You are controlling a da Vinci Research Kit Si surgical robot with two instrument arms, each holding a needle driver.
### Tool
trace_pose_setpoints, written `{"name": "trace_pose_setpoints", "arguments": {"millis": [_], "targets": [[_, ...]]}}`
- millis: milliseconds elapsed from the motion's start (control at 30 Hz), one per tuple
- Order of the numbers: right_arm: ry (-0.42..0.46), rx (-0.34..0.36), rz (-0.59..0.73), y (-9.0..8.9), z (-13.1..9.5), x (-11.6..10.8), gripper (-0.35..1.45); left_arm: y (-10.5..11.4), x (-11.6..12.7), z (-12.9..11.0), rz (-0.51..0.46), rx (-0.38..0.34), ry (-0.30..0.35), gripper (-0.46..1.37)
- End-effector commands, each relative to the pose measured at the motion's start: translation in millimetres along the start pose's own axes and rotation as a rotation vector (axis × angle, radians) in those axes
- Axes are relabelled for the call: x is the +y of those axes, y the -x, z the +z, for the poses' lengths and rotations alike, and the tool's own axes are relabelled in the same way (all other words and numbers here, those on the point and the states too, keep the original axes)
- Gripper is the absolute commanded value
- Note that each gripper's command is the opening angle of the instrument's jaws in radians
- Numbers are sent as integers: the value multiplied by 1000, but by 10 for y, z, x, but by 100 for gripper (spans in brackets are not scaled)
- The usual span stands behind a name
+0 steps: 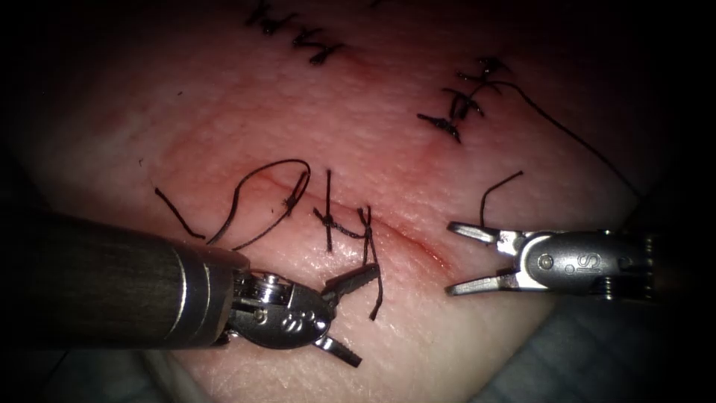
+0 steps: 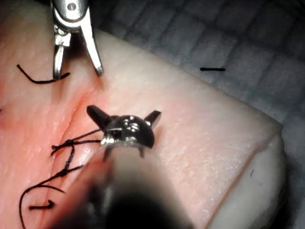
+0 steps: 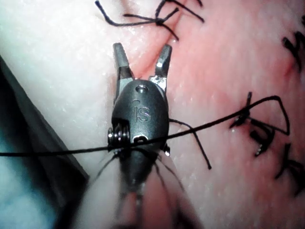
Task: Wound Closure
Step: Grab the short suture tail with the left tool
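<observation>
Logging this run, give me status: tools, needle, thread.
Left tool open, empty. Right tool open, empty. Knotted stitches across cut; loose thread end near right tool.

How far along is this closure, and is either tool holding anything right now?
Done: knotted stitches cross the left part of the cut. In hand: nothing; the left tool and the right tool both stand open and empty. Left: the cut's right end, between the right tool's jaws, has no stitch.
</observation>
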Motion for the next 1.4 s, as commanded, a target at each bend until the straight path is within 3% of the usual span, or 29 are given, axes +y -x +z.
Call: {"name": "trace_pose_setpoints", "arguments": {"millis": [33,267,733,1067,1200,1367,1400], "targets": [[-2,-1,0,1,0,0,93,0,-1,3,19,20,3,57],[-2,0,-4,4,0,-2,93,9,1,28,88,117,13,51],[-3,4,-11,9,-3,-8,92,55,-1,58,158,136,22,47],[0,3,-17,14,0,-10,92,50,6,65,179,172,49,61],[1,3,-17,15,0,-10,92,49,8,65,190,185,61,40],[0,3,-18,15,0,-12,91,50,5,66,180,186,64,-35],[0,3,-18,15,0,-12,92,50,4,66,174,186,64,-35]]}}
